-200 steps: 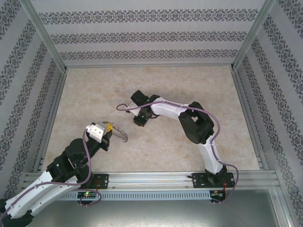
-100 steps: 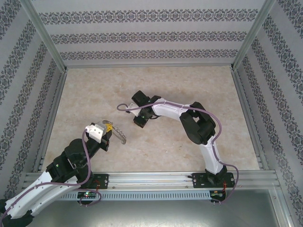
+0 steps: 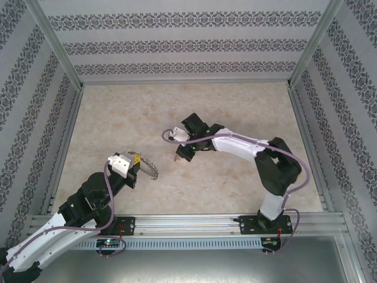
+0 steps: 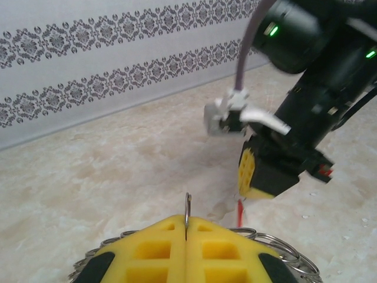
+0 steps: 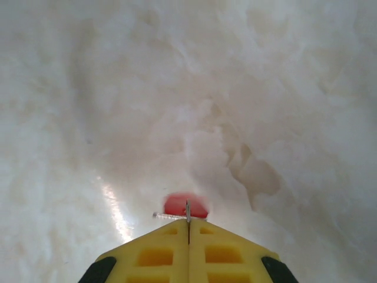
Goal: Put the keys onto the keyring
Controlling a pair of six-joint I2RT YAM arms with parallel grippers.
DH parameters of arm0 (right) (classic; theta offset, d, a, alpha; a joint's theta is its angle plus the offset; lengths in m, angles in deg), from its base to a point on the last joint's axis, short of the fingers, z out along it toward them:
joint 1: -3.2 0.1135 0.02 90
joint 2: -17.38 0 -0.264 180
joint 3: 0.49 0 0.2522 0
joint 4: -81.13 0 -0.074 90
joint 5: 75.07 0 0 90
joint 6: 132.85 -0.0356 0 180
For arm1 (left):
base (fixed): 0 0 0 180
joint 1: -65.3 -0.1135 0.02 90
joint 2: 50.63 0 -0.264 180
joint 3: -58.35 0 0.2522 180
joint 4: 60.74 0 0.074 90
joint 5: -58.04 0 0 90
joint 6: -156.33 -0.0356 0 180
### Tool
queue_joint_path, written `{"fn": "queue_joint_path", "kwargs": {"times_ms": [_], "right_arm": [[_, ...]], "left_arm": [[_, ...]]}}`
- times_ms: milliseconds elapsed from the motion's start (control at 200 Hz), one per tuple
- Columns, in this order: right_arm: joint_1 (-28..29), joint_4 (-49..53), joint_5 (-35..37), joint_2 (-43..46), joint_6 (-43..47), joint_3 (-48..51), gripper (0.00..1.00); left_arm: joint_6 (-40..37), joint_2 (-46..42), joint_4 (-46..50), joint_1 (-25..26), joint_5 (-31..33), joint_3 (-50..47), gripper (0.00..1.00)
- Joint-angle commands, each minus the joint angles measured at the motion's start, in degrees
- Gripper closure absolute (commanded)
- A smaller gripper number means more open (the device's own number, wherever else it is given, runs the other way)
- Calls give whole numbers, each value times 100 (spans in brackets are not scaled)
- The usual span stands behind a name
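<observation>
The left gripper (image 4: 187, 229) is clenched on the keyring (image 3: 152, 171), with wire loops fanning out on both sides of its jaws. The right gripper (image 5: 188, 229) is pinched shut on 1 red key (image 5: 185, 204), which points down toward the table (image 3: 118, 118), near the ring but apart from it.

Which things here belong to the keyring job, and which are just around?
Job:
keyring, held in the left fingers
red key, held in the right fingers

Just around:
table
patterned walls
aluminium frame
</observation>
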Motion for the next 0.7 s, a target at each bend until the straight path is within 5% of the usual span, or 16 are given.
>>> {"fn": "queue_joint_path", "kwargs": {"times_ms": [0,335,694], "right_arm": [[-7,-627,-439,593,412,430,100],[43,-1947,-1944,3059,808,1918,100],[530,-1395,-1797,4390,920,2137,100]], "left_arm": [[-36,62,-138,63,-157,112,100],[-351,669,-708,60,-1717,461,100],[-932,1378,-1720,66,-3957,682,100]]}}
